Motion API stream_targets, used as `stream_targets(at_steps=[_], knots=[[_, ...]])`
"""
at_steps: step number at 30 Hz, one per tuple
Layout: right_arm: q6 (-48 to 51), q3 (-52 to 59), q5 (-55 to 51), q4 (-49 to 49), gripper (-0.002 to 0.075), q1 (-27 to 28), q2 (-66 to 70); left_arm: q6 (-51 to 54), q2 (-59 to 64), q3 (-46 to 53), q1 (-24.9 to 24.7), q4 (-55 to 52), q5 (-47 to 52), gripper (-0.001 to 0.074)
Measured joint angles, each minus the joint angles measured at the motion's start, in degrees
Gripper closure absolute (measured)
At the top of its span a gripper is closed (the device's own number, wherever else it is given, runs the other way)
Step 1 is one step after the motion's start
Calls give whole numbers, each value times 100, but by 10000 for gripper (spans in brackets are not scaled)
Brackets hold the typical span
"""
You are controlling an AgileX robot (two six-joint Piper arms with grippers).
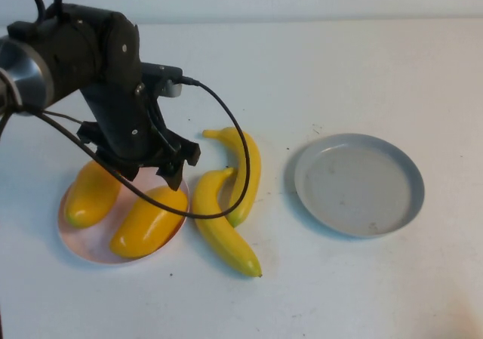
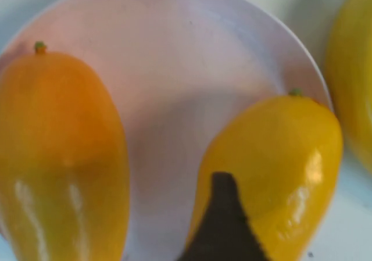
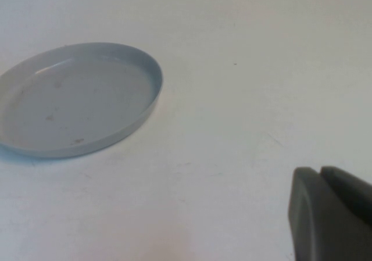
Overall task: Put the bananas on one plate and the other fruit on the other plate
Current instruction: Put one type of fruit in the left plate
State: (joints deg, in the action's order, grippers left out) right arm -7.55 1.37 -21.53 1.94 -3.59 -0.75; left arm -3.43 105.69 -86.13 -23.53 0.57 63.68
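Two orange-yellow mango-like fruits [image 1: 92, 193] [image 1: 149, 222] lie side by side on the pale pink plate [image 1: 75, 241] at the left. My left gripper [image 1: 155, 174] hovers open just above the right-hand one; in the left wrist view one dark finger [image 2: 224, 226] overlaps that fruit [image 2: 285, 156], with the other fruit [image 2: 61, 156] beside it on the pink plate [image 2: 180, 69]. Two bananas [image 1: 245, 169] [image 1: 223, 229] lie on the table between the plates. The grey plate [image 1: 358, 184] at the right holds nothing. My right gripper [image 3: 321, 174] is shut and empty, off to the side of the grey plate [image 3: 75, 98].
The left arm's black cable [image 1: 238, 139] loops over the bananas. A banana's edge [image 2: 354, 69] shows beside the pink plate in the left wrist view. White tabletop surrounds both plates.
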Motion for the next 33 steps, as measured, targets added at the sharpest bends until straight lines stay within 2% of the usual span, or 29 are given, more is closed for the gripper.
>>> stream_targets(at_steps=[3, 6, 8, 11, 18, 27, 33], knots=[[0, 0, 0, 0, 743, 0, 0, 46, -193, -147, 0, 87, 372, 398], [0, 0, 0, 0, 743, 0, 0, 343, -402, -320, 0, 82, 567, 620], [0, 0, 0, 0, 743, 0, 0, 442, -550, -395, 0, 21, 601, 688], [0, 0, 0, 0, 743, 0, 0, 494, -741, -397, 0, -173, 643, 722], [0, 0, 0, 0, 743, 0, 0, 439, -1776, 217, 0, -334, 373, 735], [0, 0, 0, 0, 743, 0, 0, 141, -4176, 2261, 0, -314, -863, 736], [0, 0, 0, 0, 743, 0, 0, -3, -5596, 3883, 0, -231, -2290, 737]])
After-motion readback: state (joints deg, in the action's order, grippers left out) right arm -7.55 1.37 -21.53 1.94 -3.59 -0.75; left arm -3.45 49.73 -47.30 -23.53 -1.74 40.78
